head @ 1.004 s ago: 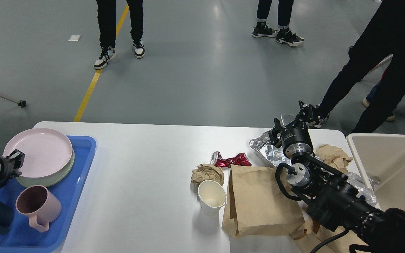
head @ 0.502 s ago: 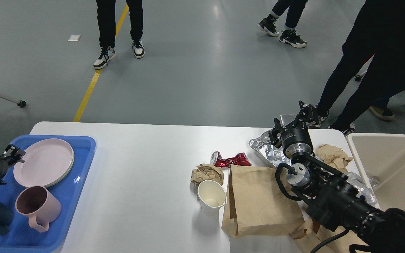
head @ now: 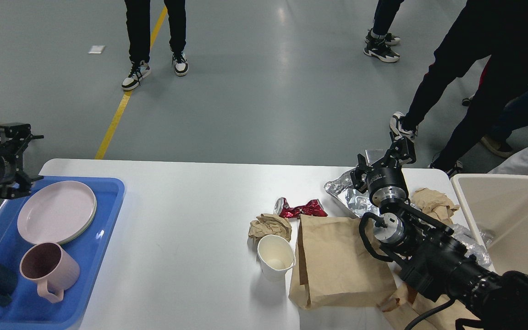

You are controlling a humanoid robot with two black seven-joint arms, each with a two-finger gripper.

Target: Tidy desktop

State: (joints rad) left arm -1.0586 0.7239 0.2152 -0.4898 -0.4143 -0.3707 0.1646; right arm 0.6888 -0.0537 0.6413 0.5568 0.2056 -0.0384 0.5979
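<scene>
Grey shop floor surrounds the desktop (head: 186, 220), a rigid white slab filling the view's middle; it is fixed, so handling falls to its litter. At three o'clock lie a brown paper bag (head: 337, 261), light and limp, best pinched at its top edge, and a crushed red can (head: 301, 209). Left gripper (head: 16, 160), at nine o'clock, fingers spread, empty. Right gripper (head: 385, 158): fingers apart over crumpled foil (head: 351, 195).

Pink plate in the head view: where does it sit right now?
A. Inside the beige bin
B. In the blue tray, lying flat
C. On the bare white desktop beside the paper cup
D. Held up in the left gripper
B. The pink plate lies flat in the blue tray behind the pink mug, while the left gripper hangs apart from it, open and holding nothing.
</scene>
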